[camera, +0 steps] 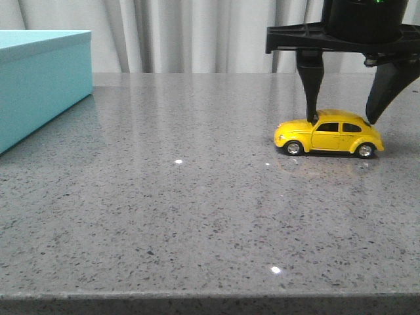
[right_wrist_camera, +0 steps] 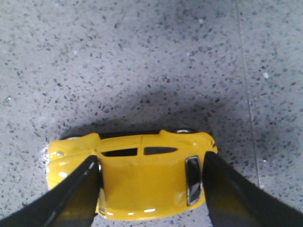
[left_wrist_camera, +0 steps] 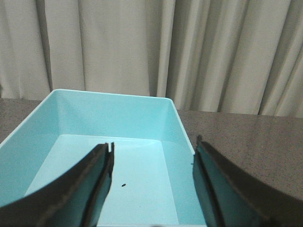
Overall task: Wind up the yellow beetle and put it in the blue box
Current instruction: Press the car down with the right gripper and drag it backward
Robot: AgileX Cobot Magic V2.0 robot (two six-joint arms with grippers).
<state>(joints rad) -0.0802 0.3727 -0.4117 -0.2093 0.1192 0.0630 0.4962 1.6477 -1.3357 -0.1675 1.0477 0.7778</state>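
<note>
The yellow beetle [camera: 331,134] stands on its wheels on the grey speckled table at the right, nose pointing left. My right gripper [camera: 343,120] is lowered over it and open. One finger stands at the windshield and the other just behind the rear window, so the roof [right_wrist_camera: 142,175] lies between them [right_wrist_camera: 150,161]. The blue box [camera: 39,85] sits at the far left of the table. My left gripper [left_wrist_camera: 154,144] is open and empty above the box's open inside [left_wrist_camera: 113,94]. The left gripper does not show in the front view.
The grey speckled table [camera: 197,197] stretches between the box and the car, its front edge near the bottom of the front view. Pale curtains [camera: 197,33] hang behind the table. A small dark speck [left_wrist_camera: 123,185] lies on the box floor.
</note>
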